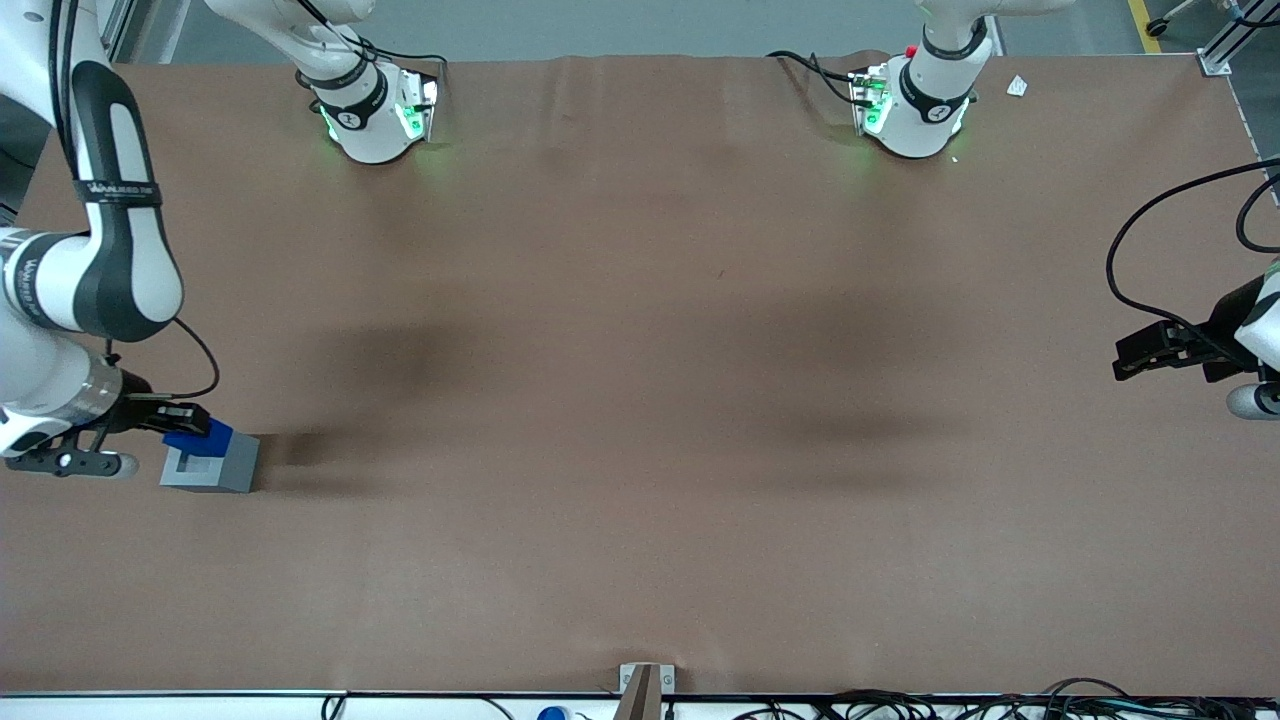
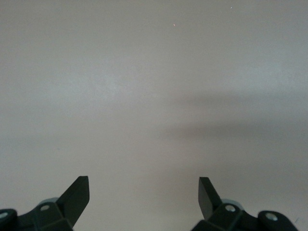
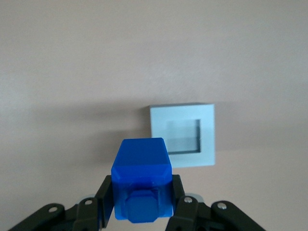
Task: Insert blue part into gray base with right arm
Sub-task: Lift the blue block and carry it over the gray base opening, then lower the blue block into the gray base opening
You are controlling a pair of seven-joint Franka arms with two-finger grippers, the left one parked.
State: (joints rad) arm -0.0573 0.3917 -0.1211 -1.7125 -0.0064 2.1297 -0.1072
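Front view, gray base: gray base [image 1: 212,466] is partly hidden behind the blue part, resting on the brown worktop [image 1: 640,400] at the working arm's end.
Front view, end effector: right arm [image 1: 80,270] reaches down so the end effector [image 1: 190,424] hangs over the base's edge farthest from the camera.
Front view, blue part: blue part [image 1: 203,437] sits in the end effector, overlapping the base's top rim from this angle; contact cannot be told.
Right wrist view, grip: end effector [image 3: 142,199] is closed on the blue part [image 3: 142,185], one finger on each side, stub toward the camera.
Right wrist view, key relation: gray base [image 3: 182,135] lies ahead of the end effector and off to one side, square recess showing and unfilled.
Judgement: part is not yet centred over the recess; a sideways and forward shift seems needed before lowering.
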